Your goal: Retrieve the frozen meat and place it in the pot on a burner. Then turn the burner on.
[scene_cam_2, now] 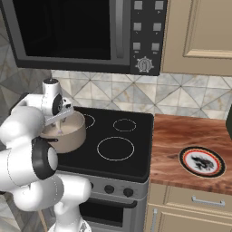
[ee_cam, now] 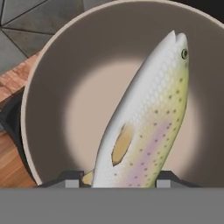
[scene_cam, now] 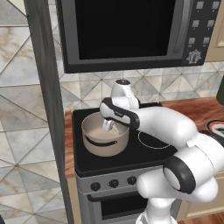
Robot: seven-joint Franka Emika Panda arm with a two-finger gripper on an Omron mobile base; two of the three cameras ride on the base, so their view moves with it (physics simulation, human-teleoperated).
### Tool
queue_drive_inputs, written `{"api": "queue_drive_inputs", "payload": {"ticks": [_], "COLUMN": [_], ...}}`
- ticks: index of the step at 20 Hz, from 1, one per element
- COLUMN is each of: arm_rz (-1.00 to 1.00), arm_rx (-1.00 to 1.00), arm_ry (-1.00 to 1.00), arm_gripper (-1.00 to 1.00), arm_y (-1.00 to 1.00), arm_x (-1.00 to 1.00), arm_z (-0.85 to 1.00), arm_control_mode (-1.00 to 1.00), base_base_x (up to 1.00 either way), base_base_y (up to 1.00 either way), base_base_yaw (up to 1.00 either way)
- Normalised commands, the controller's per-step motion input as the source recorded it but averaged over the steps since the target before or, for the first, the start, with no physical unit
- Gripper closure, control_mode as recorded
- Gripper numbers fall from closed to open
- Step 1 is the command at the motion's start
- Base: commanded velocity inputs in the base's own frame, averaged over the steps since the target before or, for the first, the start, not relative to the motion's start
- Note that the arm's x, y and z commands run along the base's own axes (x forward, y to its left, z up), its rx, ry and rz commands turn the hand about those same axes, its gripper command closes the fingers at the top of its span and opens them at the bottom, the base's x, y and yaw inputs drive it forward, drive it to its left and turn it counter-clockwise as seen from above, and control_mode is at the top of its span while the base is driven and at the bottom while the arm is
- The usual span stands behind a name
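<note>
One fish filled most of my hand view: the frozen meat (ee_cam: 148,118) turned out to be a whole pale trout, speckled and pink along its flank, and it stood clamped by the tail end between the two finger tips of the gripper (ee_cam: 119,178), its head pointing away from me into the pot (ee_cam: 48,109). The gripper was closed on it and hung just above the pot's mouth, so the meat was over the cream interior but, as far as I could judge, not yet resting on the bottom.

Taking the pot as my landmark: it sat on the black stove top (scene_cam_2: 136,149), on the side nearest the grey wall. Just beside it, toward the wooden counter (scene_cam_2: 190,136), lay the large thin white ring (scene_cam_2: 115,148). In front of the pot, on the oven's face, ran the row of dark knobs (scene_cam: 113,183). Above and behind it hung the microwave (scene_cam: 127,30).

My worry was the fish's length. It looked nearly as long as the pot was wide, so letting go from there might have left it propped on the rim and tipping out. Lowering carelessly could have nudged the pot across the glass. I also could not tell which knob served the pot's burner.
</note>
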Motion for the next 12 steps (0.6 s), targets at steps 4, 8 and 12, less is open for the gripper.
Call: {"api": "queue_drive_inputs", "payload": {"ticks": [4,8,12], "arm_rz": [0.0,0.0,0.0], "arm_rx": [0.0,0.0,0.0], "arm_ry": [0.0,0.0,0.0], "arm_gripper": [1.0,1.0,1.0], "arm_y": [0.0,0.0,0.0], "arm_x": [0.06,0.07,0.02], "arm_z": [-0.19,-0.22,-0.24], "arm_control_mode": [-1.0,-1.0,-1.0], "base_base_x": [0.0,0.0,0.0], "base_base_y": [0.0,0.0,0.0], "base_base_yaw": [0.0,0.0,0.0]}}
